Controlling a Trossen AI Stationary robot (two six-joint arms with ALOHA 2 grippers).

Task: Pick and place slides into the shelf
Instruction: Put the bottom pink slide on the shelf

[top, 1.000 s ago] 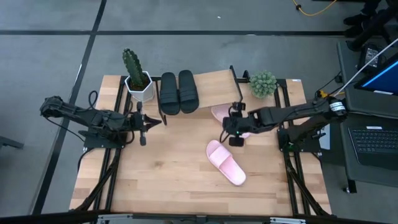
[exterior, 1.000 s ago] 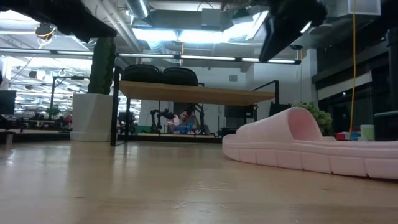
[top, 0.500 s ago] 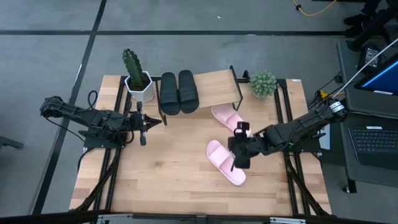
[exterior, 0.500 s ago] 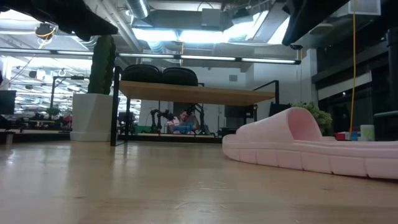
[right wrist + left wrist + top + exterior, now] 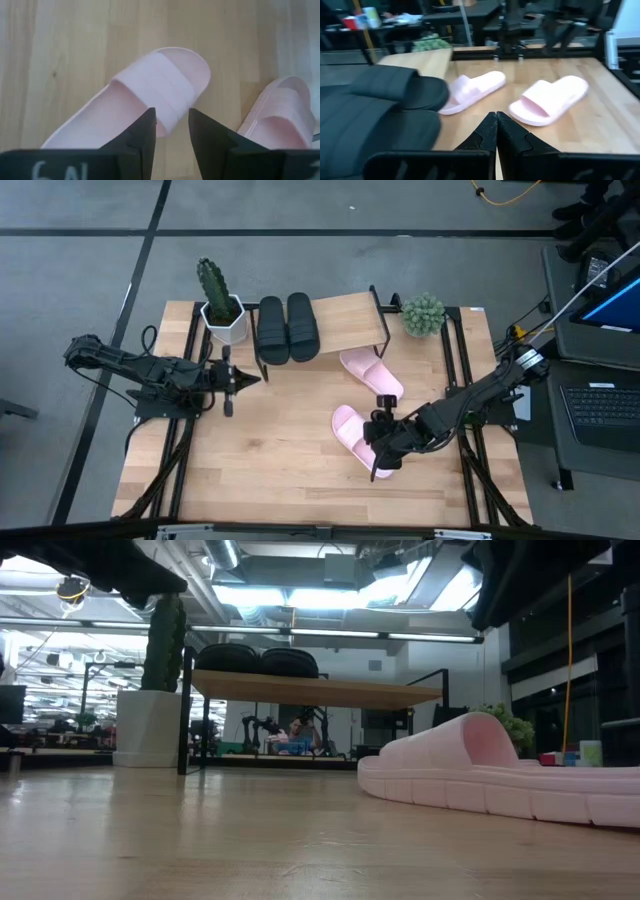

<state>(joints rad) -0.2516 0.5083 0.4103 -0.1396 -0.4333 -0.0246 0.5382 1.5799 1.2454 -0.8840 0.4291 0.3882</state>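
Your right gripper (image 5: 170, 131) hangs open — jaws still well above the near pink slide; left gripper (image 5: 496, 131) shut.

Four slides in all. Two black slides (image 5: 287, 327) lie side by side on the shelf (image 5: 350, 315), at its end nearest the cactus. Two pink slides: one (image 5: 371, 371) on the bench (image 5: 260, 470) just in front of the shelf, the other (image 5: 352, 432) farther from it. Two potted plants: one cactus (image 5: 218, 302), one round green plant (image 5: 424, 314), each beside one end of the shelf.
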